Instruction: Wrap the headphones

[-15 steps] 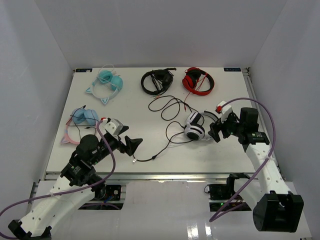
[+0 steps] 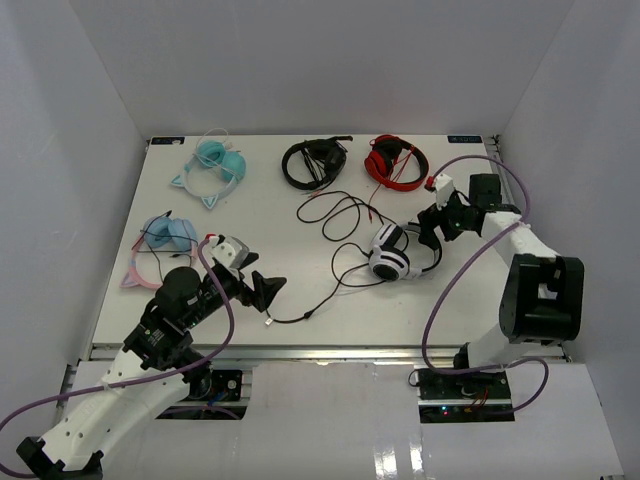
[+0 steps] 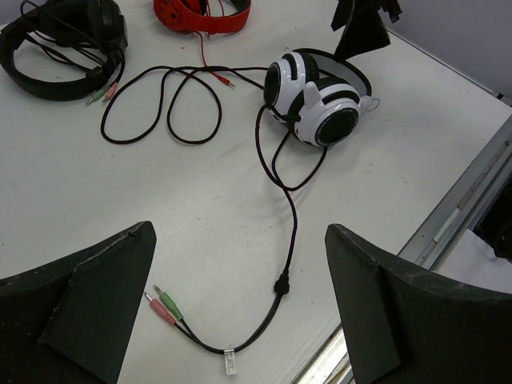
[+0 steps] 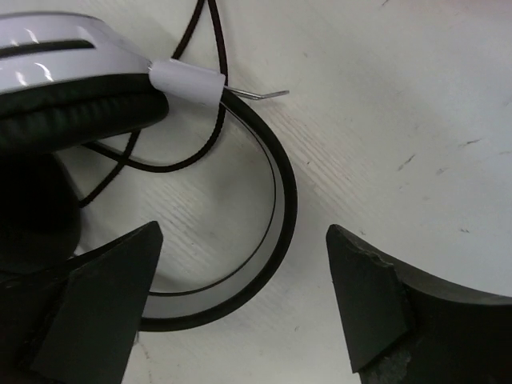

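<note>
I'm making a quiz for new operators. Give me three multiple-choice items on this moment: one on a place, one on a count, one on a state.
1. Where do the plugs of the headphones' cable lie?
A. Beside the red pair
B. Before the left hand, near the table's front edge
C. Under an ear cup
2. How many headsets are on the table?
A. Three
B. Five
C. Seven
3. How is the right hand?
A. Shut on the cable
B. Shut on an ear cup
C. Open over the headband

1 B: the left wrist view shows them just ahead of that hand.
2 B: white pair, black pair, red pair, two cat-eared pairs.
3 C: the right wrist view shows it spread wide, the headband below.
</note>
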Available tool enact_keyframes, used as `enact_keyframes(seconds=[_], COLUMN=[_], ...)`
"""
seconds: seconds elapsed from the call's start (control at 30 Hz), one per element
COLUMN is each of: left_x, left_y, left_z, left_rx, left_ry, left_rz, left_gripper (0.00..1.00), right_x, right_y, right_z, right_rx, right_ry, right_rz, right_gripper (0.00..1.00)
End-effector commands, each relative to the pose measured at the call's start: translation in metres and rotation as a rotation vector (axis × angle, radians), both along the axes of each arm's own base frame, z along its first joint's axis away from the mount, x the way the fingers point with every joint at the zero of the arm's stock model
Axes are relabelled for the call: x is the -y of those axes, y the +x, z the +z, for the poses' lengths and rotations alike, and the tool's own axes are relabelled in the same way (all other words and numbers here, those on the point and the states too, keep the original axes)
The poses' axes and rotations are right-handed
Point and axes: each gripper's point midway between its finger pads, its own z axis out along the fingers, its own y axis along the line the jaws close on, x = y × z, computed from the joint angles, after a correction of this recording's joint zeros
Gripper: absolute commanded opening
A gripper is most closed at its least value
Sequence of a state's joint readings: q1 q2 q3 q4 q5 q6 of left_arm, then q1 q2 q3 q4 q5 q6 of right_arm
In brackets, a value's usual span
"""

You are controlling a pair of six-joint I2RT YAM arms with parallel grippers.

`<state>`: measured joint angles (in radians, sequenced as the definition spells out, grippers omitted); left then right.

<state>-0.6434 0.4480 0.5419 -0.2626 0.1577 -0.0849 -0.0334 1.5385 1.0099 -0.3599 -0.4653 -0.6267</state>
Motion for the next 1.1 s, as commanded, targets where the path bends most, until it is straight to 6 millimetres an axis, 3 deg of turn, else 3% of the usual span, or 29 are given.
enact_keyframes(seconds=[0.0,0.27,0.5,0.7,0.87,0.93,0.97,1.03,1.07], left_x=[0.000,-0.001,-0.002,0.013,0.033,0.040,0.043,0.051,0.055], left_y=[0.000,0.001,0.003,-0.012,-0.016,-0.014,-0.012,-0.010,-0.009], left_z=[0.008,0.009,0.008,0.006,-0.010,-0.022,-0.027,-0.032,-0.030], left_rx=[0.019,0.021,0.001,-0.017,-0.090,-0.147,-0.166,-0.177,-0.149], left_ry=[-0.002,-0.003,-0.079,-0.080,-0.070,-0.035,-0.020,0.001,0.002], left_rz=[-0.004,0.000,0.041,-0.081,-0.183,-0.203,-0.212,-0.240,-0.253], left_gripper=[0.98,0.98,0.98,0.98,0.98,0.98,0.98,0.98,0.98], right_x=[0.007,0.018,-0.007,-0.011,-0.016,-0.020,-0.021,-0.020,-0.017], right_y=[0.024,0.020,0.012,-0.002,0.000,0.011,0.011,0.014,0.014], right_z=[-0.025,-0.068,-0.084,-0.087,-0.015,0.043,0.058,0.144,0.172], right_rx=[-0.028,-0.092,-0.153,-0.181,-0.075,0.003,0.040,0.211,0.279], right_ry=[-0.061,-0.143,-0.095,-0.067,-0.005,0.045,0.051,0.101,0.112], right_rz=[0.025,-0.012,0.008,0.006,-0.051,-0.093,-0.095,-0.152,-0.177], right_gripper=[0.85,0.71,0.25,0.09,0.08,0.08,0.08,0.08,0.08])
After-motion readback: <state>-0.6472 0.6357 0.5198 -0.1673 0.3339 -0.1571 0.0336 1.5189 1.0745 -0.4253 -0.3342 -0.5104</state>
